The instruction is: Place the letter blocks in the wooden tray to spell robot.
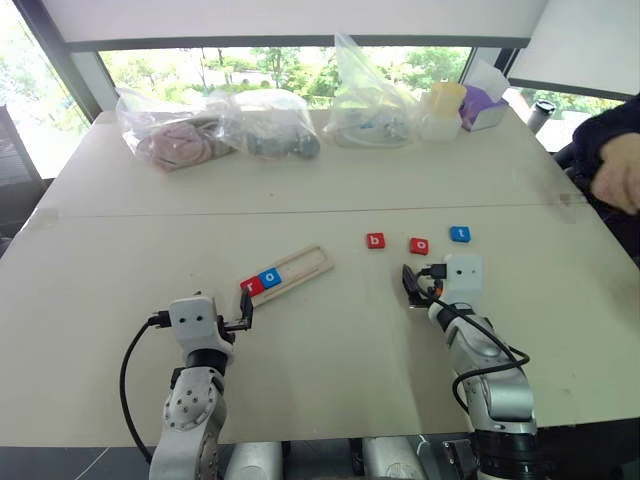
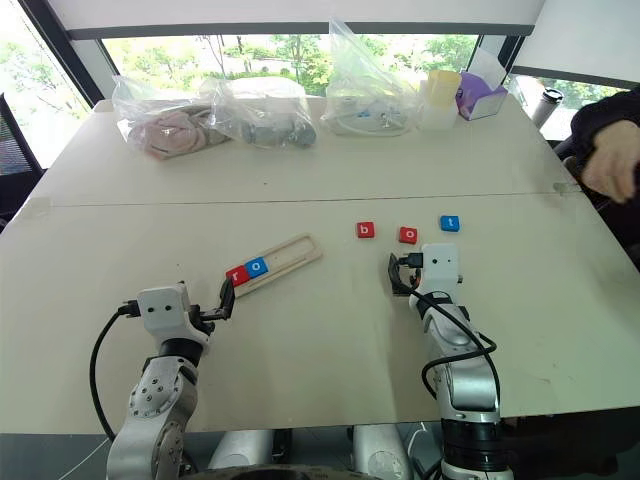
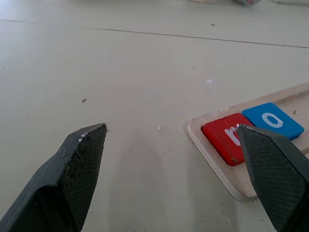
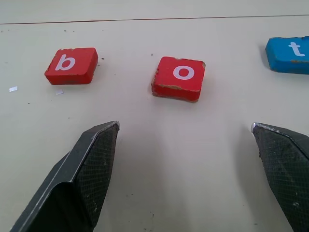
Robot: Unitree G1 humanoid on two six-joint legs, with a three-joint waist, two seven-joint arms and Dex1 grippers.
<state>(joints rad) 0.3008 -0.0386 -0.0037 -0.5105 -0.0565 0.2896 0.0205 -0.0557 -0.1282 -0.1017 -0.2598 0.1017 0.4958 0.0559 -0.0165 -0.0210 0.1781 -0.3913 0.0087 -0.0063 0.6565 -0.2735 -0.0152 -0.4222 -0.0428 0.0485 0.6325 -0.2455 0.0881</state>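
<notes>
From the head views, a pale surface (image 1: 330,370) carries the wooden tray (image 1: 300,268), lying at a slant in front of the left gripper (image 1: 246,308). A red r block (image 1: 252,286) and a blue o block (image 1: 270,277) sit side by side at the tray's near end. Three more blocks lie loose in a row on the surface beyond the right gripper (image 1: 412,286): a red b block (image 1: 375,240), a red o block (image 1: 419,245) and a blue t block (image 1: 460,234). Plastic bags (image 1: 215,125) line the far edge, and a person's hand (image 1: 620,172) shows at the right.

The left wrist view adds that the left gripper is spread wide and empty, one finger (image 3: 273,176) overlapping the tray's end.

The right wrist view shows the right gripper also released, holding nothing, short of the loose blocks.
</notes>
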